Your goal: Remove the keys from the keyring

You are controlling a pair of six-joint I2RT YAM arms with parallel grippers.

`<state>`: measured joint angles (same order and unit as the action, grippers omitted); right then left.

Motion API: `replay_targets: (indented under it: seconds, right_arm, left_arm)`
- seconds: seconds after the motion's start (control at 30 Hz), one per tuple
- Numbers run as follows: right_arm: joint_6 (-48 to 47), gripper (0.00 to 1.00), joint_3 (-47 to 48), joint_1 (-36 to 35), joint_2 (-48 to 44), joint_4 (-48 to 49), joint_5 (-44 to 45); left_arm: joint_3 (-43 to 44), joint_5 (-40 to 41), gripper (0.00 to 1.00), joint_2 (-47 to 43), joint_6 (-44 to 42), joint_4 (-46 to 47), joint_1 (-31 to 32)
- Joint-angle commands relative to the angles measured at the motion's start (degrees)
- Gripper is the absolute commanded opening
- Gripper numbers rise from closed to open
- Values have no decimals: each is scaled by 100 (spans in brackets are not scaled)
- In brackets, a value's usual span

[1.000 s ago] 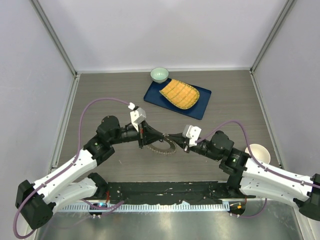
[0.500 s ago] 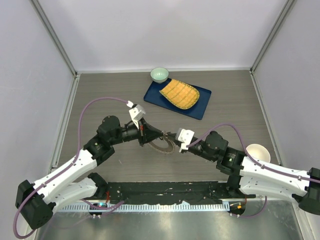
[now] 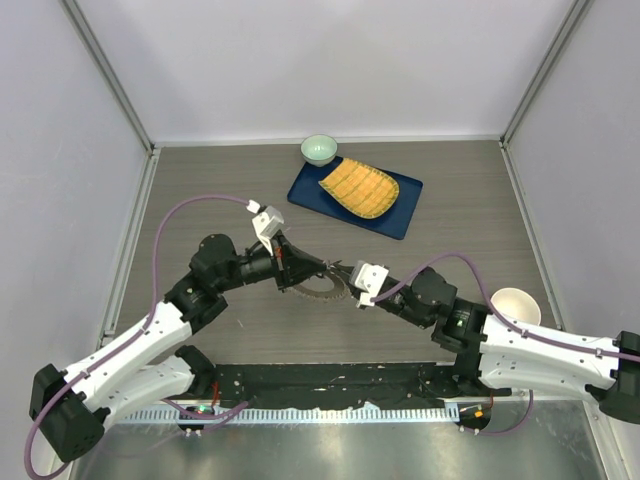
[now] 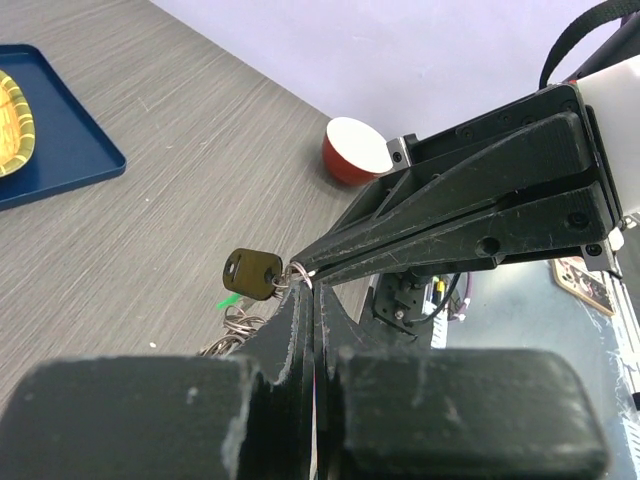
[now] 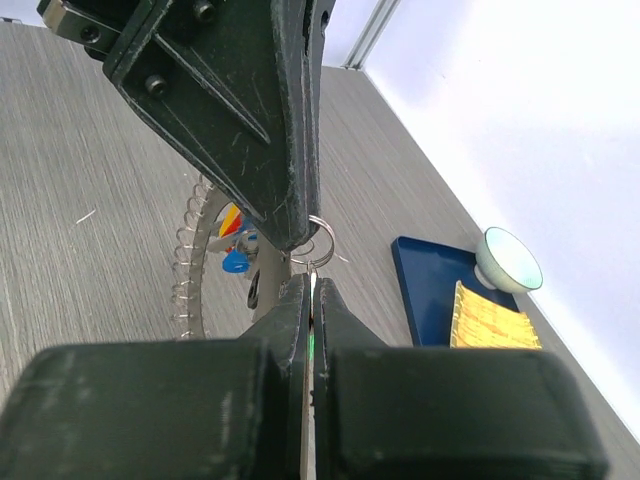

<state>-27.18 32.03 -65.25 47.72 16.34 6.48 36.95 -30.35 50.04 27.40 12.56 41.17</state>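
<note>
Top external: left claw (image 3: 318, 266) and right claw (image 3: 340, 271) pinch the keyring (image 3: 318, 291), tray (image 3: 404, 216) edge nearby.

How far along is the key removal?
Done: no key visibly lying free. In hand: left gripper and right gripper, both shut, tips meeting by a dark-headed key. Left: the keyring has a dark-headed key on it.

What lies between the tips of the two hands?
A small metal ring with a dark-headed key on it; the left wrist view shows it best.
</note>
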Motion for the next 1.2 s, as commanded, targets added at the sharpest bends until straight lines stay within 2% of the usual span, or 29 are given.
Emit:
replay_targets:
  seconds: [0.0,0.43,0.93,1.03,1.17]
  right_arm:
    - [-51,1,-74,-66,-114,168,125]
    - [-262,1,-65,-128,-27,-140,222]
    - [-693,1,-206,-541,141,370,1215]
    - [-561,1,-267,-541,9,467,1215]
    - [-481,1,-233,-541,-219,546,1101]
  left_arm:
    - [102,-15,0,-188,143,845,-3]
    - [-47,-217,0,-249,380,1398,-74]
    - [-162,-419,0,-337,582,1671,-162]
    - [-206,-472,0,-381,495,1584,-205]
    - [-118,-770,0,-320,74,995,-249]
